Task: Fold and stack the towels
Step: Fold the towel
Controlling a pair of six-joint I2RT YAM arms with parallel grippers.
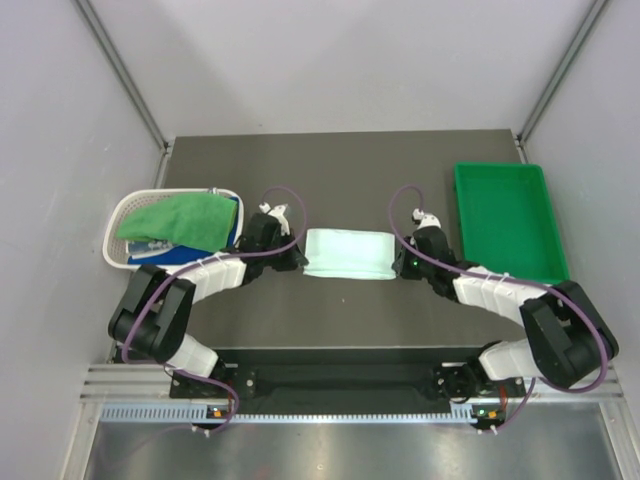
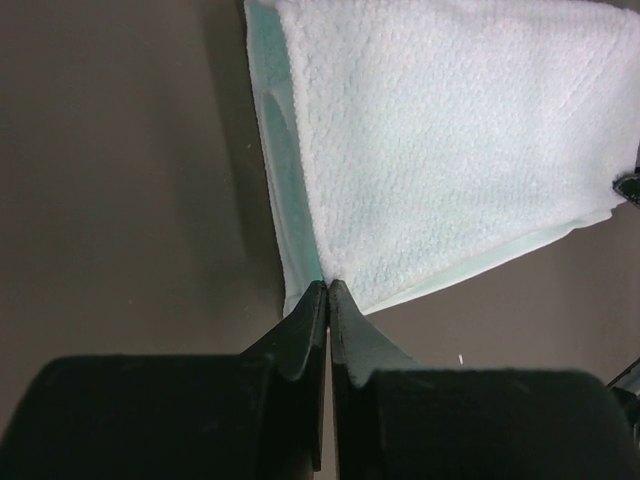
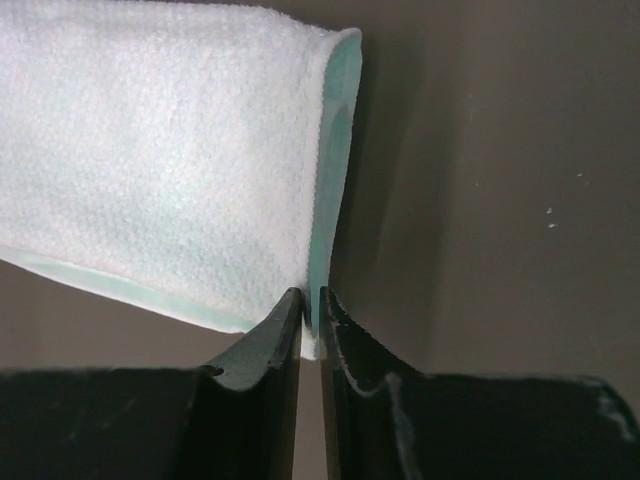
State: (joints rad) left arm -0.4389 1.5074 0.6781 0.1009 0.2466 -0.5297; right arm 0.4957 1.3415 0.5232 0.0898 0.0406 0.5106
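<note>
lying folded: nubby mint towel (image 1: 347,254), soft rectangle, rounded fold edges

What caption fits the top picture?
Left gripper and right gripper pinch the mint towel by its ends, between a basket and a green tray.

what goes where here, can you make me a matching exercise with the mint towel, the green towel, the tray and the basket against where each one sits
Things:
1. pale mint towel
2. bright green towel
3. green tray
4. white basket

Places:
a. right side of the table
b. left side of the table
c. lying in the basket, on top
d. middle of the table, folded

Pairs: 1-d, 2-c, 3-a, 4-b
</note>
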